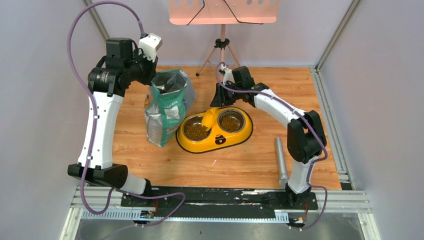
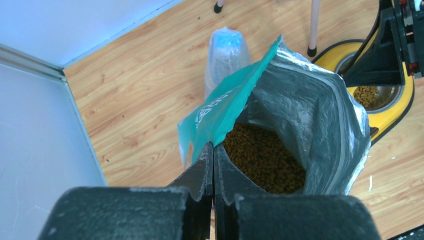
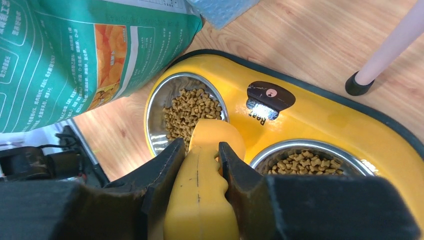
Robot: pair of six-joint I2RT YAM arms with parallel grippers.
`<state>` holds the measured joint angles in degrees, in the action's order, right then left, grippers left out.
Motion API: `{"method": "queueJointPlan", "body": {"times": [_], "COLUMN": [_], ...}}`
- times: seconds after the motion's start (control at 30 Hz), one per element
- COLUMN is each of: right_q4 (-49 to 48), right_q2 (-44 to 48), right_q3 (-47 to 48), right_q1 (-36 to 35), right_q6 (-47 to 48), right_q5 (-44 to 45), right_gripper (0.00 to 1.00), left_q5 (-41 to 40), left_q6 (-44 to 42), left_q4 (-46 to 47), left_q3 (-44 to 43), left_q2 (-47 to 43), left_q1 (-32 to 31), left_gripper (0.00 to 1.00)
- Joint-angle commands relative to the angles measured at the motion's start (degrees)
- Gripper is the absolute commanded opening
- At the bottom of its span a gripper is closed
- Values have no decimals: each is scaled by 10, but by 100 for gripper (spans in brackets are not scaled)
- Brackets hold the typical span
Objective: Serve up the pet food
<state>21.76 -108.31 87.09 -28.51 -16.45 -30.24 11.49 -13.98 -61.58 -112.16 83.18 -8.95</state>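
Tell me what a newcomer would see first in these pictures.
The yellow feeder sits at mid-table, both bowls holding kibble. The right gripper grips a yellow scoop over the bowl nearer the bag. The left gripper pinches the open bag's rim, left of the feeder.

Robot test cell in a lab: plain grey wall panels (image 1: 30,100) left and right of frame, aluminium rails (image 1: 350,200) along bottom edge, tripod (image 1: 221,47) at top centre

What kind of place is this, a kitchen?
Probably a robot test booth: plain grey walls box in a wooden tabletop, and a pink tripod stands behind the yellow double pet bowl.
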Motion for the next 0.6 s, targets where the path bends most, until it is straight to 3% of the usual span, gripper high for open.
{"method": "queueJointPlan", "body": {"times": [0.0,0.2,0.43,0.57], "right_q4": [7,-10,-12,25], "right_q2": [66,120,156,204], "right_q3": [21,-12,-22,-45], "right_q1": [-39,-105,-106,-88], "right_q6": [101,191,205,202], "right_q5": [107,259,294,236], "right_gripper": [0,0,0,0], "left_q5": [22,23,33,33], "left_q6": [6,7,13,12], "left_q4": [71,73,74,73], "left_q3": [-26,-26,-34,-34], "left_q2": [-38,-37,-27,-24], "left_q1": [0,0,0,1], "left_gripper": [0,0,0,0]}}
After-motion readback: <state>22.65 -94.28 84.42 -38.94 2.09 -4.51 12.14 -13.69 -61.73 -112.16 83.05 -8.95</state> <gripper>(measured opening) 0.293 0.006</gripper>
